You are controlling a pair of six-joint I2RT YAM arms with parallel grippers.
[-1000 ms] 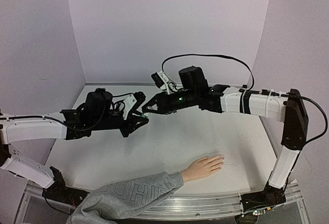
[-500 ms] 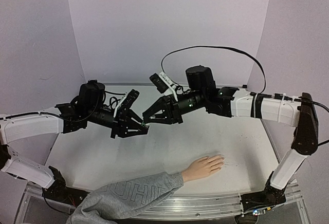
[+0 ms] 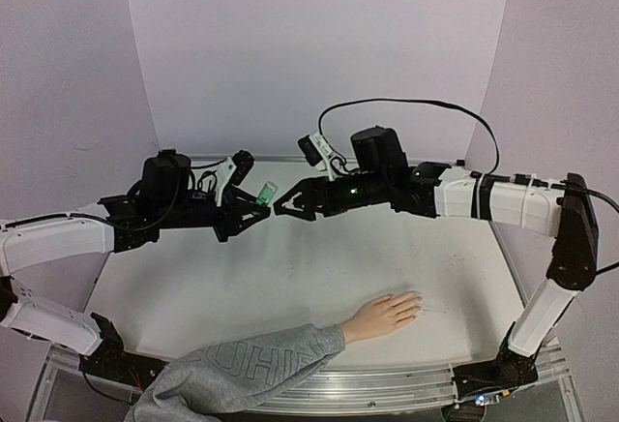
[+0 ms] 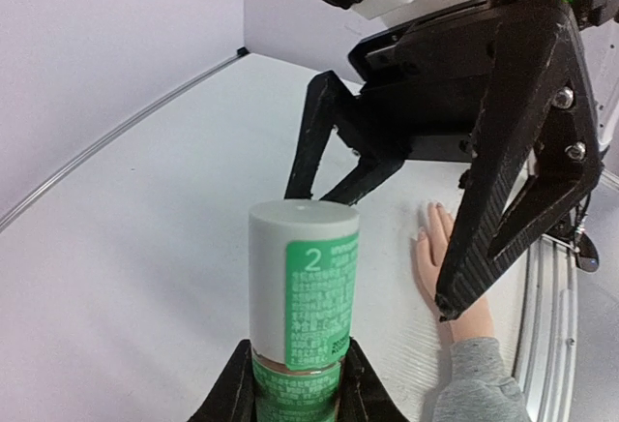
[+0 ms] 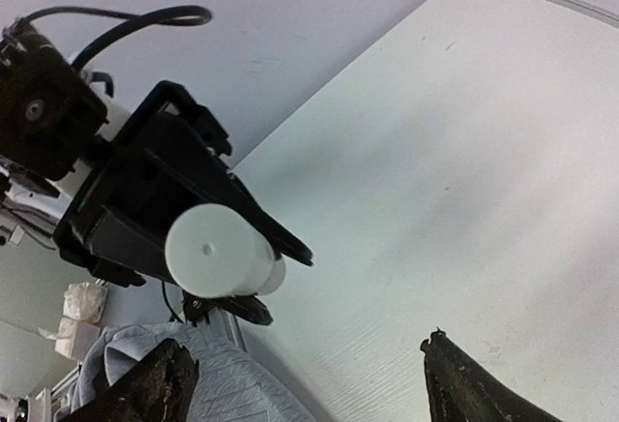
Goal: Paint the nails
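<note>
A small bottle (image 4: 302,286) with a green label and a white cap is held upright in my left gripper (image 4: 298,388), which is shut on its lower half. In the top view the bottle (image 3: 265,193) hangs above the table, its cap pointing at my right gripper (image 3: 282,204). My right gripper (image 5: 305,354) stands open with nothing between its fingers, just short of the cap (image 5: 208,248). The mannequin hand (image 3: 384,314) lies flat near the front edge, in a grey sleeve (image 3: 242,374). Its pale nails (image 4: 421,234) show in the left wrist view.
The white table (image 3: 319,267) is closed in by purple walls at the back and sides. A metal rail (image 3: 387,383) runs along the near edge. A black cable (image 3: 406,105) arches over the right arm.
My right gripper has gone from shut to open and now sits slightly back from the cap. Both arms have lifted, and the left one has tilted the bottle up towards the right gripper.
</note>
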